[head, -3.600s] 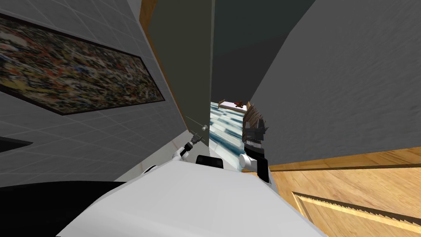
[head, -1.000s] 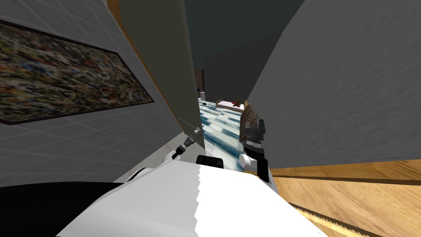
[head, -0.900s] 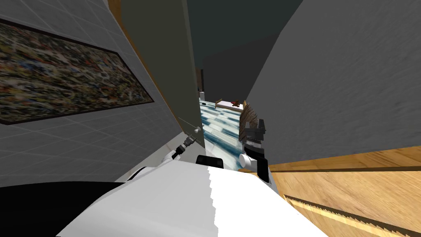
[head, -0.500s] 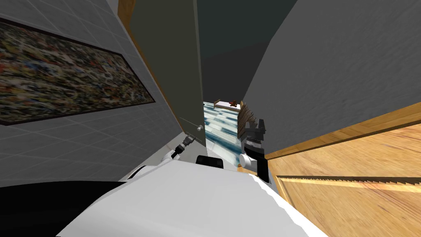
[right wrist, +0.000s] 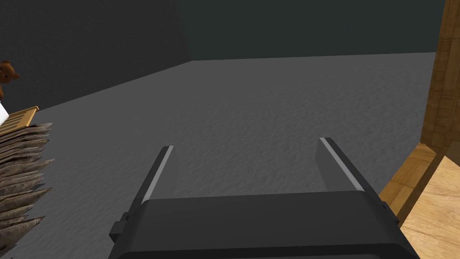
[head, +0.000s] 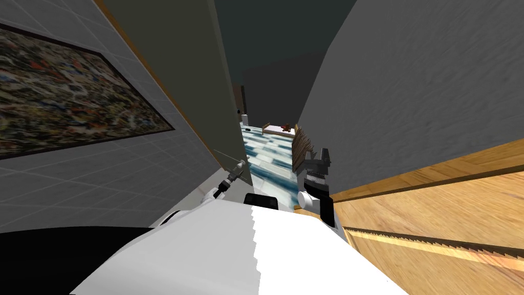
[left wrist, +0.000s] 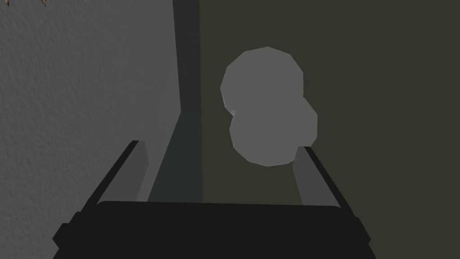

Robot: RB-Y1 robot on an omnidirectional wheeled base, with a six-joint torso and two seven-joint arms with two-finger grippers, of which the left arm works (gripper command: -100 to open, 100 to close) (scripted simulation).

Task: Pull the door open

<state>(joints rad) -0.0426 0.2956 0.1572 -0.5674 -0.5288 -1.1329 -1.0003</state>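
Observation:
The dark olive door (head: 174,77) stands ajar on my left, its free edge toward the blue-striped floor beyond. Its pale grey round knob (left wrist: 265,108) sits just past one fingertip of my left gripper (left wrist: 219,146), a little off the gap's centre line. That gripper is open, with nothing between its fingers. In the head view the left gripper (head: 238,168) reaches up to the door's edge. My right gripper (head: 316,155) is held up beside the grey wall, and its fingers stand open and empty (right wrist: 246,145).
A framed painting (head: 61,102) hangs on the tiled wall to the left. A grey wall (head: 419,92) and a wooden panel (head: 435,220) close in on the right. Past the gap lie a striped floor (head: 266,153), a bed (head: 279,129) and a brown spiky stack (head: 299,148).
My head view has shifted only a little. The left gripper stays at the door's knob. More of the far room shows past the door's edge than half a second ago.

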